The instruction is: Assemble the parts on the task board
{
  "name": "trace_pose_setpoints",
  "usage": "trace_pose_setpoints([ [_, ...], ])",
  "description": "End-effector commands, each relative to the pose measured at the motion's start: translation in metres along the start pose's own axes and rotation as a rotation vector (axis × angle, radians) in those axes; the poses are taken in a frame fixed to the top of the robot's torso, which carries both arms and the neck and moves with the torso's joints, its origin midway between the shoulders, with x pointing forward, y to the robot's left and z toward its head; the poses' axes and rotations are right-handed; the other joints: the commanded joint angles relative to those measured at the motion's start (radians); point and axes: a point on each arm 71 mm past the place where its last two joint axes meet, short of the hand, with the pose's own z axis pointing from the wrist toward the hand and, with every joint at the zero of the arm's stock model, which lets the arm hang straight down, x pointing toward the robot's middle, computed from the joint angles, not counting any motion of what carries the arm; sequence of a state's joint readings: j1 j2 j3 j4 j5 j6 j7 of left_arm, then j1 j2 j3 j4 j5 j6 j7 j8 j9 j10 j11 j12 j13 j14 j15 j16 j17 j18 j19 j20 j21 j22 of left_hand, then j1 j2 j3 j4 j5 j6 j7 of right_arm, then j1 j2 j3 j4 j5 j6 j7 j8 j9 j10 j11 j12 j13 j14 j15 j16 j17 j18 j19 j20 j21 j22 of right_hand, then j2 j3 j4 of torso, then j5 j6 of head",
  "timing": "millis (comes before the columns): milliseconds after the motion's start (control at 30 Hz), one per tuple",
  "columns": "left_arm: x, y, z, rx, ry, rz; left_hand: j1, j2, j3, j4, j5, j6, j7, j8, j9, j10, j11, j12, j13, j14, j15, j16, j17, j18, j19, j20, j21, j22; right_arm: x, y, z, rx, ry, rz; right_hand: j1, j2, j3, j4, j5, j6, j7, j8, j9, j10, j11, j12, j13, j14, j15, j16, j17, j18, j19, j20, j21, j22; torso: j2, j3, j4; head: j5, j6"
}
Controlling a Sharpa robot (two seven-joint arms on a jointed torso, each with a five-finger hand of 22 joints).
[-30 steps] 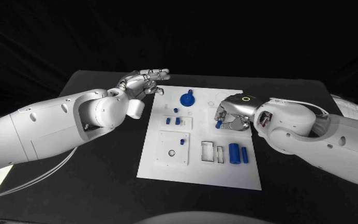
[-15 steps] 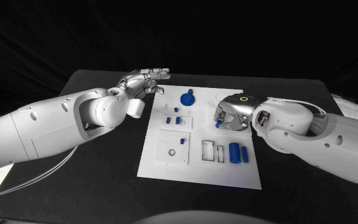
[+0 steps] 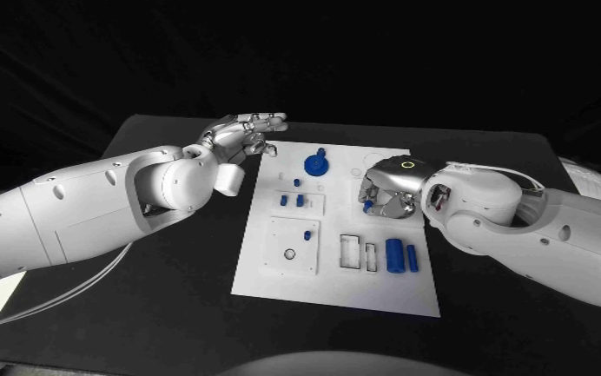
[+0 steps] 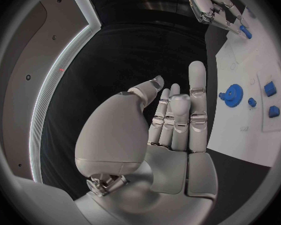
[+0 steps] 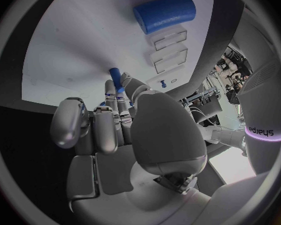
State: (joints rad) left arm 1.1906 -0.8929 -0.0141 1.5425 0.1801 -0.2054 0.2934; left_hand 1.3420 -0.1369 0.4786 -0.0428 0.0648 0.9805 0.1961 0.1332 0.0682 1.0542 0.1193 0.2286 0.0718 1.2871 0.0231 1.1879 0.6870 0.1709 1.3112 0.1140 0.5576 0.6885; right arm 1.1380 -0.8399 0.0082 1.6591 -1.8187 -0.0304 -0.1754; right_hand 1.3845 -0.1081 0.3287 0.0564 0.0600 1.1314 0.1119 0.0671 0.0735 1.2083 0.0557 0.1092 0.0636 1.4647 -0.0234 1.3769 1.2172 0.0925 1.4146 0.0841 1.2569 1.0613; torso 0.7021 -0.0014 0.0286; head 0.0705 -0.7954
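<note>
Right hand [image 3: 388,195] pinches a blue peg [image 5: 116,78] over the task board [image 3: 336,285]; left hand [image 3: 244,137] spread, off its edge.

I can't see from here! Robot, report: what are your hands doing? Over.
Left hand open, hovering off the board's far left corner. Right hand pinching a small blue peg over the board. Nothing blocking. Over.

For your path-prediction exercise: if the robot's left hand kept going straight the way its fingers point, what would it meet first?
Probably nothing: the left hand points past the far left corner of the white task board, over bare black table. Its height above the table is unclear.
</note>
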Motion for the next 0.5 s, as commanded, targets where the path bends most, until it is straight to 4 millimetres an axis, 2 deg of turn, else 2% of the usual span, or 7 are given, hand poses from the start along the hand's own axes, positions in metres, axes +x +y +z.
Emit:
trace_pose_setpoints([
  [33,0.0022,-0.0011,0.0001,0.01,0.019,-0.001,-0.001,0.004,-0.006,0.0,0.0,-0.007,0.001,0.006,0.0,-0.006,0.002,0.003,-0.001,-0.006,0.003,0.005,0.001,0.008,-0.003,0.002,-0.004,-0.002,0.0038,0.0015,0.001,-0.005,0.022,-0.017,-0.004,-0.011,0.005,0.002,-0.005,-0.003,0.0,-0.004,-0.002,0.004,0.002,-0.005,0.0,0.046,-0.002,0.004,-0.001,0.007,0.002,-0.007,-0.003,-0.002,0.0,0.0005,0.0008,0.001,-0.001],
  [233,0.0017,-0.0012,0.0001,0.011,0.018,-0.001,-0.001,0.004,-0.006,0.0,0.0,-0.007,0.001,0.006,0.0,-0.006,0.002,0.003,-0.001,-0.006,0.003,0.005,0.001,0.008,-0.003,0.002,-0.004,-0.002,0.0044,0.0017,0.0015,-0.005,0.018,-0.019,-0.002,-0.006,0.016,0.004,-0.004,0.005,-0.001,0.0,-0.001,0.019,-0.002,-0.006,0.002,0.046,-0.004,0.005,0.0,0.007,0.003,-0.008,-0.003,-0.001,-0.001,-0.0001,-0.0011,0.003,-0.002],
  [500,0.0014,-0.0012,0.0002,0.01,0.017,-0.001,-0.001,0.004,-0.006,0.0,0.0,-0.007,0.001,0.006,0.0,-0.006,0.002,0.003,-0.001,-0.006,0.003,0.005,0.001,0.008,-0.003,0.002,-0.004,-0.002,0.0006,0.0034,0.0007,-0.015,-0.037,-0.021,0.037,0.039,0.073,-0.017,-0.01,0.065,-0.006,0.022,0.012,0.078,-0.015,-0.001,0.01,0.049,-0.016,0.013,0.013,0.005,0.008,-0.019,0.005,0.011,0.0,0.0003,-0.0012,0.003,-0.001],
])
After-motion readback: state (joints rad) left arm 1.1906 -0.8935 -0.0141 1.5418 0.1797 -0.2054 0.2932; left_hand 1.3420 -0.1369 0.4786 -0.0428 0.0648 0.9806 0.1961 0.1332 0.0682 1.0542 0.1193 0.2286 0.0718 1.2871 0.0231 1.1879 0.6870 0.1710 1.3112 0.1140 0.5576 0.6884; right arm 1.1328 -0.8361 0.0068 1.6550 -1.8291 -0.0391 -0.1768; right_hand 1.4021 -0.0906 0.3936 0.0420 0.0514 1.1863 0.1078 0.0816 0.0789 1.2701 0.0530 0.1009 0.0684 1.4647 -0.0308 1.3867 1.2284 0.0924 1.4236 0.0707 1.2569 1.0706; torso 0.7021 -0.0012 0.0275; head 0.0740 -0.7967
